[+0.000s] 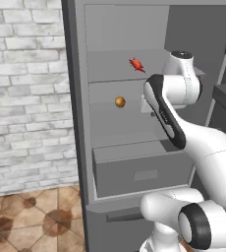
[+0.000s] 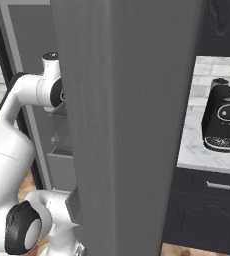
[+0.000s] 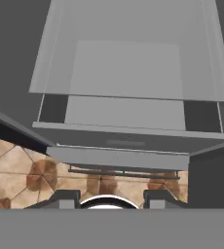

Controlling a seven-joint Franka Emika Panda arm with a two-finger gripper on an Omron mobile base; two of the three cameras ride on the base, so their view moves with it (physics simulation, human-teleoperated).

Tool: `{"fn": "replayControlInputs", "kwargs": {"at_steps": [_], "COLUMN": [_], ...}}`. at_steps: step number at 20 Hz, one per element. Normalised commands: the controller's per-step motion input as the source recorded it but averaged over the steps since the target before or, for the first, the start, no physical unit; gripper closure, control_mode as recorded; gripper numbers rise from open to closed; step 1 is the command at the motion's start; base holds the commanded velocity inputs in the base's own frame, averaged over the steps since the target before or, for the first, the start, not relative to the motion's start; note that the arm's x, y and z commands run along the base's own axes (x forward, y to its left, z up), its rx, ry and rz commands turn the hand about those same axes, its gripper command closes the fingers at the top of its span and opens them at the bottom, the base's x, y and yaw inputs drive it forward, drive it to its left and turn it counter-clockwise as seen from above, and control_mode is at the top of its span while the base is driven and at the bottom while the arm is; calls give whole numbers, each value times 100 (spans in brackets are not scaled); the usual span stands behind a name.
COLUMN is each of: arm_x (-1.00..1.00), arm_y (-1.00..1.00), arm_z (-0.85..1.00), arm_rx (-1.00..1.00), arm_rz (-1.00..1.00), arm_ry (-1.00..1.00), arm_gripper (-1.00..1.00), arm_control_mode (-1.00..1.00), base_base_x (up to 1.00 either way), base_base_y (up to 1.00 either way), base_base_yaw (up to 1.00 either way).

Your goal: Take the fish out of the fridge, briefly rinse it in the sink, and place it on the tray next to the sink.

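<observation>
**Fish unreached on the upper shelf, pincer parted and empty**

Starting at the left of the left base view: fridge [image 1: 75,98] standing open beside the brick wall [image 1: 26,88], presumably so the arm can get at the shelves. On the middle shelf [image 1: 110,118], toward its left half, an orange-brown ball [image 1: 120,102] – no part of the job. Above and just to the right, the fish [image 1: 137,64], lying near the middle of the upper shelf [image 1: 105,74], apart from the arm [image 1: 169,118] and touched by nothing. Below both, the closed drawer [image 1: 139,170].

In the hand view, gripper [image 3: 114,199] with fingertips [image 3: 67,198] set moderately apart and nothing between them. Aimed down past a shelf edge at the drawer front, well under the fish – likely calls for a lift and a tilt upward before any grasp.

Hard to make out: the hand itself behind the forearm in the left base view. In the right base view, the shelves blocked by a broad grey fridge panel [image 2: 127,125], with a black coffee machine [image 2: 221,122] on the marble counter at the right edge.
</observation>
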Motion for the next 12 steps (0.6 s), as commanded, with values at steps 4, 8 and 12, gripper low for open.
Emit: {"fn": "replayControlInputs", "kwargs": {"at_steps": [4, 8, 12], "arm_x": [-10, -14, -12], "arm_y": [0, 0, 0], "arm_z": [0, 27, 73], "arm_rx": [0, -1, 0], "arm_rz": [0, 0, 0], "arm_ry": [-3, -32, -56], "arm_gripper": [-100, -100, -100], "arm_control_mode": [-100, -100, -100], "base_base_x": [0, 0, 0], "base_base_y": [0, 0, 0], "base_base_yaw": [0, 0, 0]}}
